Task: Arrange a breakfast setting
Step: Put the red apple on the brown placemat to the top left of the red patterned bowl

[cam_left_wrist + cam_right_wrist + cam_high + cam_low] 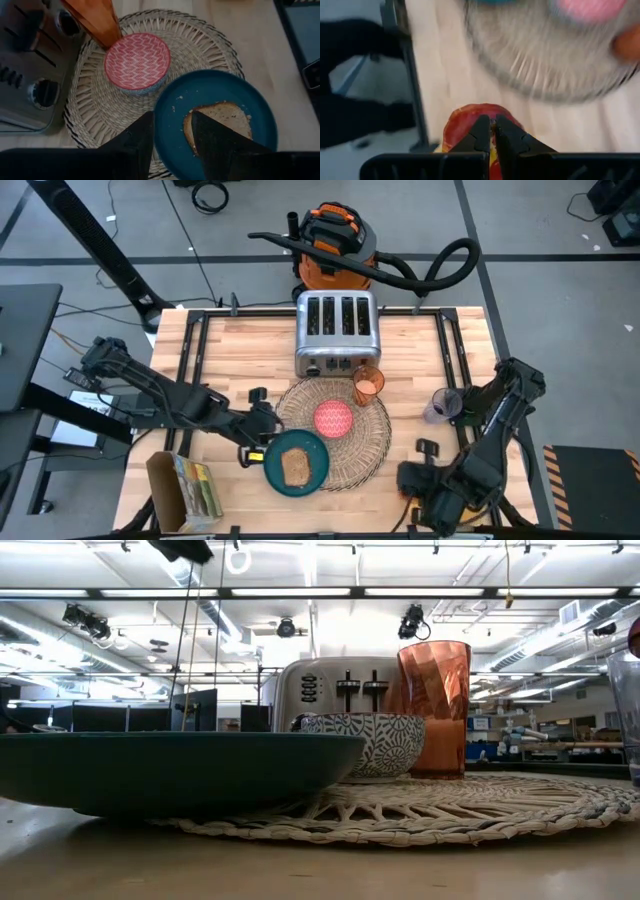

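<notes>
The teal plate [297,463] with a toast slice [220,120] lies on the near-left edge of the woven placemat [350,445]. The pink-red bowl [334,420] sits at the mat's middle, and the orange cup [368,385] stands at its far edge. My left gripper [172,120] is open over the plate's left rim, one finger outside the rim and one over the toast. My right gripper [493,131], near the table's near right edge [412,477], is shut on the red-yellow apple [465,130]. The apple is hidden in the high view. The blue spoon is out of view. My right gripper pinches the apple's top middle [493,125] between its two fingertips, coming at it from above. The fingers hide the exact part. The apple is clear of the table.
The chrome toaster [336,332] stands behind the mat at the far edge. A clear purplish glass [440,405] stands right of the mat. An open cardboard box [188,485] stands at the near left corner. Black rails run along the table's sides.
</notes>
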